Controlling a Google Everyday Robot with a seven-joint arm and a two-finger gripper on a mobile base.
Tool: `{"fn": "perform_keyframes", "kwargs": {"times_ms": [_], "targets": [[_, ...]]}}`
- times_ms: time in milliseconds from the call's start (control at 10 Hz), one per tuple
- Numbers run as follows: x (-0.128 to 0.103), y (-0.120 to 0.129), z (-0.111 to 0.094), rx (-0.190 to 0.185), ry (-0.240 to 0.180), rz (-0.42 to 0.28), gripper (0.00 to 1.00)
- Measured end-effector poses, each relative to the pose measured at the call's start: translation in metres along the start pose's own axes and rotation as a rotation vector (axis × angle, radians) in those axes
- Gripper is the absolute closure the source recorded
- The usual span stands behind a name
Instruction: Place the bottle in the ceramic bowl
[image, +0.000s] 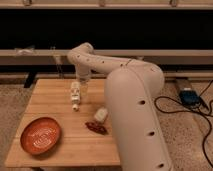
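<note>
In the camera view, nothing is being carried yet; the ceramic bowl is sitting empty on the table; the bottle is lying beyond and right of the ceramic bowl, well apart from it; the gripper is hovering just beside the bottle, farther from the ceramic bowl, jaws standing wide, holding nothing; grasping, carrying and releasing are remaining.

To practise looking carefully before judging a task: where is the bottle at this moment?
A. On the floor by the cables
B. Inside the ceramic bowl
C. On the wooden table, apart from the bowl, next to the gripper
C: the bottle rests on the wooden table beside the gripper toward the far edge, while the ceramic bowl near the front left corner holds no bottle.
</note>
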Motion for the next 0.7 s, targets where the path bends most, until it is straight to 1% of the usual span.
{"fn": "perform_keyframes", "kwargs": {"times_ms": [100,300,500,700], "targets": [[-0.0014,0.0009,-0.0039,0.022,-0.009,0.006,0.2],[0.0001,0.0023,-0.0068,0.034,-0.028,0.012,0.2],[0.0043,0.0042,-0.0086,0.039,-0.049,0.039,0.2],[0.0028,0.007,-0.0074,0.031,-0.069,0.115,0.2]]}}
